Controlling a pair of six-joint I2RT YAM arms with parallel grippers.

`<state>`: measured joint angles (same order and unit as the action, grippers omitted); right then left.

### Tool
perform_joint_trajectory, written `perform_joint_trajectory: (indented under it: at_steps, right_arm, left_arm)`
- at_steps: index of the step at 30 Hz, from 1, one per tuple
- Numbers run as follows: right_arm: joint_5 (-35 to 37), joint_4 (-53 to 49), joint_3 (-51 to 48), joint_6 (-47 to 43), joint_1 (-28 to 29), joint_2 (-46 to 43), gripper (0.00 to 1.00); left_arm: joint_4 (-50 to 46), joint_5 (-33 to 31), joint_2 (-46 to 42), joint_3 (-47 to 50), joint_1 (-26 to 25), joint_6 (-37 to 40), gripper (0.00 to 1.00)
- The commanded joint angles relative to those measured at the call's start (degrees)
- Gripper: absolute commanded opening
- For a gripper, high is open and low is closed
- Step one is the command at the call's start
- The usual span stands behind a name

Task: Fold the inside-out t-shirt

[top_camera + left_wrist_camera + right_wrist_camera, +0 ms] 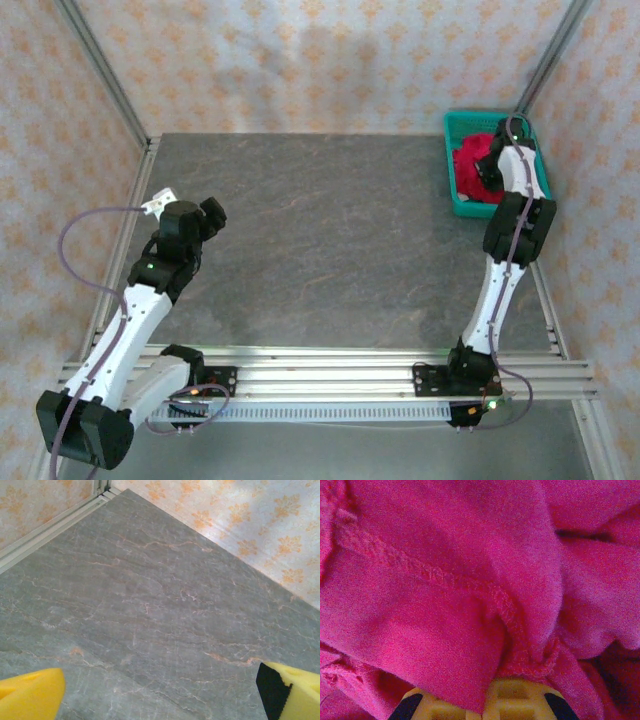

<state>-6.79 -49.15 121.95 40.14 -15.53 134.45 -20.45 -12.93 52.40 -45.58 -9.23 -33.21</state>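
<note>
While the left gripper [211, 214] hovers spread wide over the table [330, 245], the right gripper [489, 166] pinches the t-shirt [466, 160] in the basket [457, 123].

The right arm hides much of the t-shirt [467, 160] and basket [470, 118]. Fabric half-buries the right gripper [487, 702]; on the left gripper [160, 692], 2 pads [30, 697] are cut off at the bottom edge.

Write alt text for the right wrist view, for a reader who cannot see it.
Close-up of a crumpled bright red t-shirt, a stitched seam running diagonally across its folds. At the bottom edge, the right arm's yellow fingers are shut on a bunched bit of the cloth.
</note>
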Motion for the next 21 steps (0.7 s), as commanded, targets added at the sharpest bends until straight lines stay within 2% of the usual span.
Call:
perform_joint_trajectory:
  at_steps: [1, 10, 16, 21]
  right_arm:
    - [4.1, -2.4, 1.6, -2.3, 0.9, -6.5, 0.0]
    - [4.5, 1.7, -0.5, -4.8, 5.1, -24.9, 0.0]
    - [0.8, 9.9, -7.0, -4.3, 7.5, -39.8, 0.0]
    - [-1.7, 16.1, -7.9, -5.2, 11.9, -48.6, 0.0]
  left_arm:
    - [-1.7, 1.7, -0.3, -2.9, 0.4, -0.7, 1.0]
    - [-2.8, 5.6, -1.3, -2.2, 0.3, -6.4, 1.0]
    - [-0.6, 15.6, -1.6, -1.8, 0.4, -6.2, 1.0]
    - [-1.1, 20.3, -0.9, -3.0, 0.4, -5.4, 1.0]
